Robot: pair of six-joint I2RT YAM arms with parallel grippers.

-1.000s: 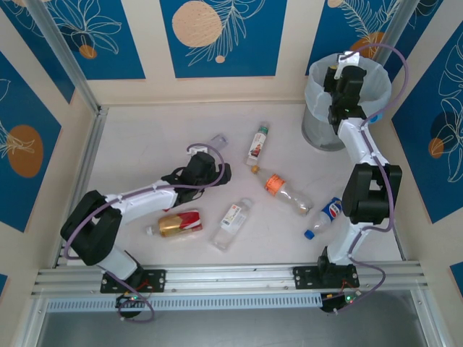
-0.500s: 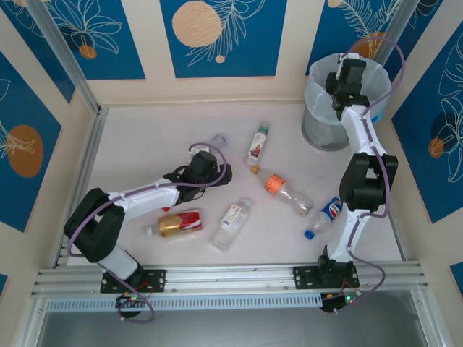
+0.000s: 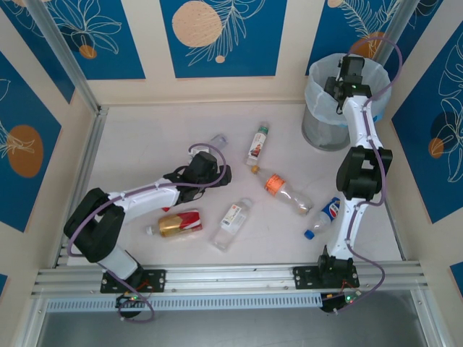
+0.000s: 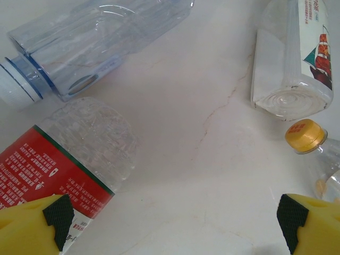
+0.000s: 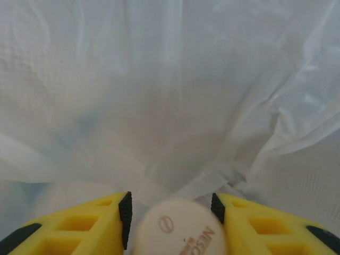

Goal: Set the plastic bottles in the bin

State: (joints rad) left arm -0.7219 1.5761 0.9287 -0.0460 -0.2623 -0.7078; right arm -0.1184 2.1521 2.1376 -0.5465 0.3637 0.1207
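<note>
Several plastic bottles lie on the white table: a clear one (image 3: 218, 141), a green-capped one (image 3: 257, 144), an orange-labelled one (image 3: 286, 189), a blue-labelled one (image 3: 325, 215), a white-labelled one (image 3: 233, 223) and a red-and-gold one (image 3: 177, 224). My left gripper (image 3: 217, 173) (image 4: 175, 223) hangs wide open over bare table, with a red-labelled bottle (image 4: 64, 164) by its left fingertip. My right gripper (image 3: 341, 90) (image 5: 170, 212) reaches down into the bin (image 3: 322, 130). Its jaws stand slightly apart around the blurred white cap (image 5: 178, 234) of a bottle, above the pale bag (image 5: 170, 95).
In the left wrist view, a clear bottle with a blue neck ring (image 4: 95, 37), a white-labelled bottle (image 4: 297, 58) and an orange cap (image 4: 304, 135) ring the gripper. Blue-patterned walls close in the table. A metal rail (image 3: 231, 278) runs along the near edge.
My right arm has stretched further over the bin, and its jaws have begun to part around the bottle. The left arm has shifted only slightly.
</note>
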